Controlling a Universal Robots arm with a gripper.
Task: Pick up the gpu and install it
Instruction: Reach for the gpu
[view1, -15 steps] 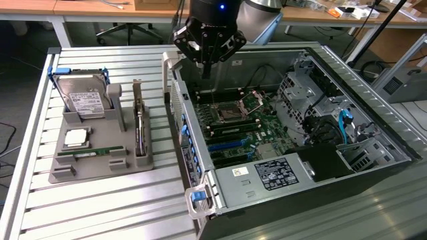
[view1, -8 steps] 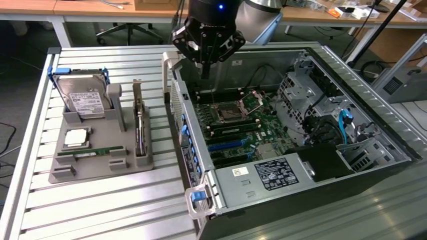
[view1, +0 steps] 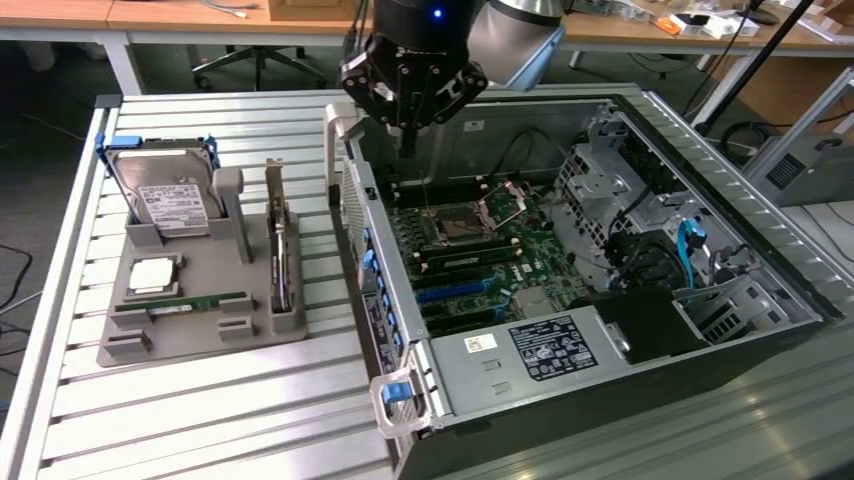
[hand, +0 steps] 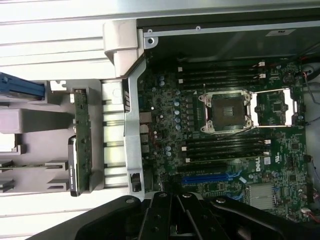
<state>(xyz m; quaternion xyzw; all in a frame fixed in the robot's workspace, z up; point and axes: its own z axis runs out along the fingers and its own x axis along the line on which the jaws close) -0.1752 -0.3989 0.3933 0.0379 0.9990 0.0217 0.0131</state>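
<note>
Standing on its long edge in a slot of the grey holder (view1: 187, 345), the gpu (view1: 278, 250) sits on the slatted surface (view1: 200, 420) beside the open computer case (view1: 534, 125). The hand (view1: 404, 135) hangs over the case, apart from the card, its fingers pressed together on nothing. The card looks light, stiff and fragile, and its bare upper edge seems the safest hold.

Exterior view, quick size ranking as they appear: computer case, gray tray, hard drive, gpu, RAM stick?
1. computer case
2. gray tray
3. hard drive and gpu: unranked, since the gpu stands on edge and shows mostly its thin side
4. RAM stick
</note>
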